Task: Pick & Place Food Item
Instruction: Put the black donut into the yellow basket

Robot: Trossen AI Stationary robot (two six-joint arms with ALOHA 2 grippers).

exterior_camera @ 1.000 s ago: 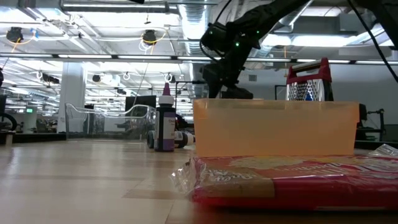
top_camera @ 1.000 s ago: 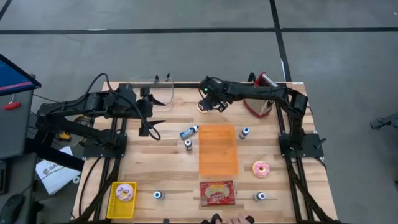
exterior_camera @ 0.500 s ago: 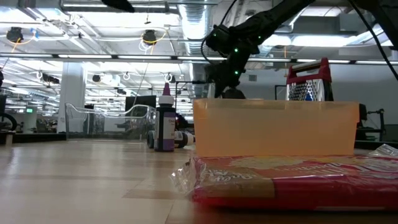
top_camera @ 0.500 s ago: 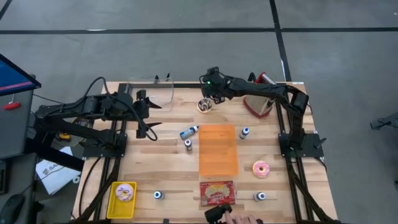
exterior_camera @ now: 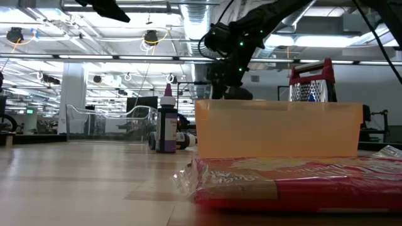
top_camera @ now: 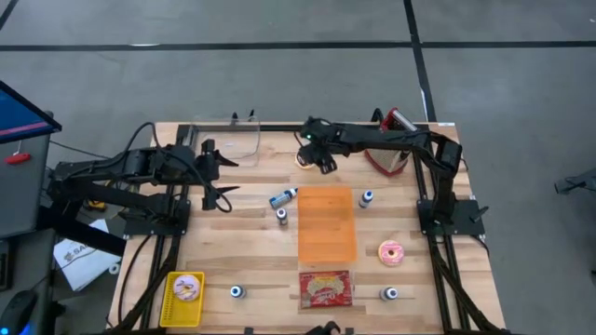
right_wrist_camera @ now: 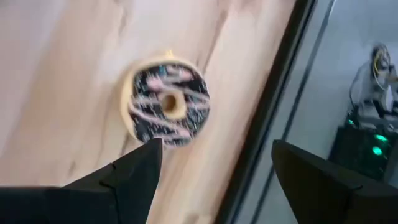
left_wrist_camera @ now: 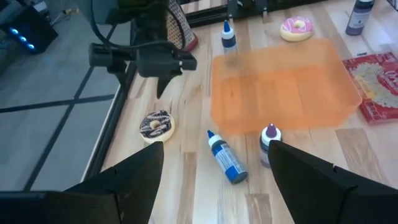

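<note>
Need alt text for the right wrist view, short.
A chocolate-frosted donut with pink and white drizzle lies on the wooden table near its edge, just beyond the open right gripper, whose two dark fingers frame the shot. Past the table edge, floor and equipment with lit indicators show.

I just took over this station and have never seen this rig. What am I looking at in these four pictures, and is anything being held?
Two dark robot arms work at a wooden table. One picture looks straight down, one looks level across the tabletop, and one comes from each wrist. The right gripper hangs open over a chocolate donut near the far edge, holding nothing. The left gripper waits open at the left side, also empty. Also on the table: an orange tray, a pink donut, a red snack packet, a yellow tray and small bottles.
</note>
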